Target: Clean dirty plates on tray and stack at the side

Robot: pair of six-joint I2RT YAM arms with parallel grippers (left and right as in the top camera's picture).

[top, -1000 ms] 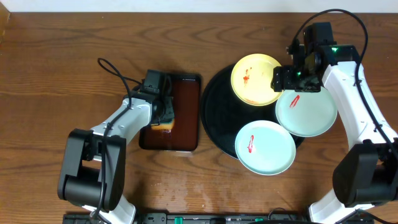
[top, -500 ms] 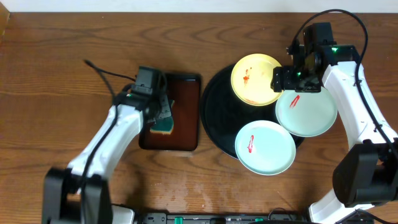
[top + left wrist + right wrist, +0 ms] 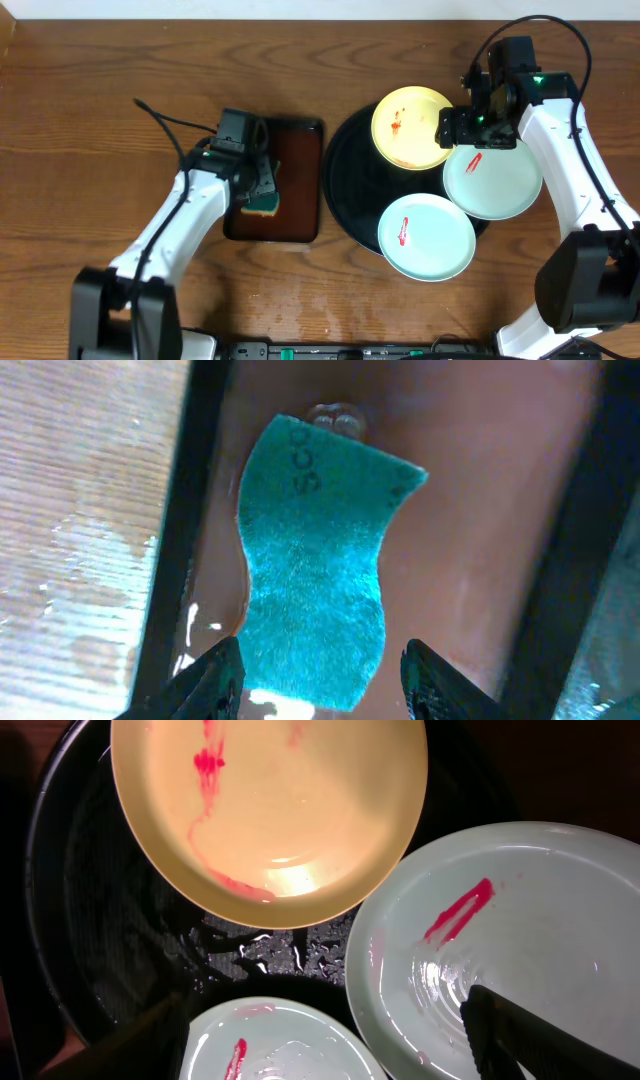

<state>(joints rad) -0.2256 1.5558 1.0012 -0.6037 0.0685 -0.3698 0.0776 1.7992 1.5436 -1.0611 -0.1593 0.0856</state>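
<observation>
Plates all rest on the black tray (image 3: 350, 190). The yellow plate (image 3: 410, 127) sits at the tray's far side with a red smear. The right mint plate (image 3: 495, 180) overhangs the tray's right rim and the near mint plate (image 3: 427, 237) its near rim, each streaked red. My right gripper (image 3: 320, 1020) hangs over the tray's far-right part, above where the yellow and right mint plates meet, jaws wide apart and empty. Just left of the tray lies a brown tray (image 3: 300, 150) with a teal sponge (image 3: 315, 570) on it. My left gripper (image 3: 322, 675) hovers above the sponge, jaws parted, not squeezing it.
</observation>
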